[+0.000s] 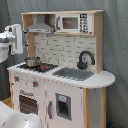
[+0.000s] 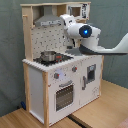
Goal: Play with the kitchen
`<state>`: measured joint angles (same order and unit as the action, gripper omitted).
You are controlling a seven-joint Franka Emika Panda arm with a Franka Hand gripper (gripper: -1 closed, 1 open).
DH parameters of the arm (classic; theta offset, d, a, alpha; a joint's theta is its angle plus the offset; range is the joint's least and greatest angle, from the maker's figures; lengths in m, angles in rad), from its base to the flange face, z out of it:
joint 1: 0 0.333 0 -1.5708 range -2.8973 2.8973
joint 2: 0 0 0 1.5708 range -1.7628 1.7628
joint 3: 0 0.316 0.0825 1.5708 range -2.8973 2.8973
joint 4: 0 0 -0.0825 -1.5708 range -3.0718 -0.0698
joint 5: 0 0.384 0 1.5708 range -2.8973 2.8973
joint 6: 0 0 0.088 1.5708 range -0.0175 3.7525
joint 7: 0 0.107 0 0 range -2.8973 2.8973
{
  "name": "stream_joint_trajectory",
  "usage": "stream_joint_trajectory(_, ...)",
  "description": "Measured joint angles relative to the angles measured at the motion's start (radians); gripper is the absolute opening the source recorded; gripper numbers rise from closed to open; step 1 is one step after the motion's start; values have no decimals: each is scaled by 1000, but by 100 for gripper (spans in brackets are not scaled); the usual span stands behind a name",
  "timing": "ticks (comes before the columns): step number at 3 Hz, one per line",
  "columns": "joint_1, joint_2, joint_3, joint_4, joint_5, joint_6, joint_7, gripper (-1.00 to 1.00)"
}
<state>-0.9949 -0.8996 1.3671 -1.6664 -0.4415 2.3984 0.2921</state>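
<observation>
The kitchen (image 1: 60,85) is a toy of white panels and light wood, with a grey hood (image 1: 40,27), a black faucet (image 1: 85,59), a sink (image 1: 75,74) and an oven window (image 1: 27,104). A small metal pot (image 1: 32,61) sits on its stove. My gripper (image 1: 18,40) hangs beside the kitchen's left end in the first exterior view, level with the tiled back wall and above the stove. In the second exterior view the kitchen (image 2: 60,80) has the gripper (image 2: 64,20) over the counter, up near the hood (image 2: 47,20) and to the right of the pot (image 2: 48,56).
A toy microwave (image 1: 75,23) sits on the top shelf. The white arm with a blue light (image 2: 86,31) reaches in from the second exterior view's right. A grey curtain (image 1: 117,45) hangs behind. Wooden boards (image 2: 100,110) lie under the kitchen.
</observation>
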Motion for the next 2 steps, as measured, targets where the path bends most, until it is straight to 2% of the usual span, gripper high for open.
stream_joint_trajectory(2, -89, 40, 159, 93, 108, -47, -55, 100)
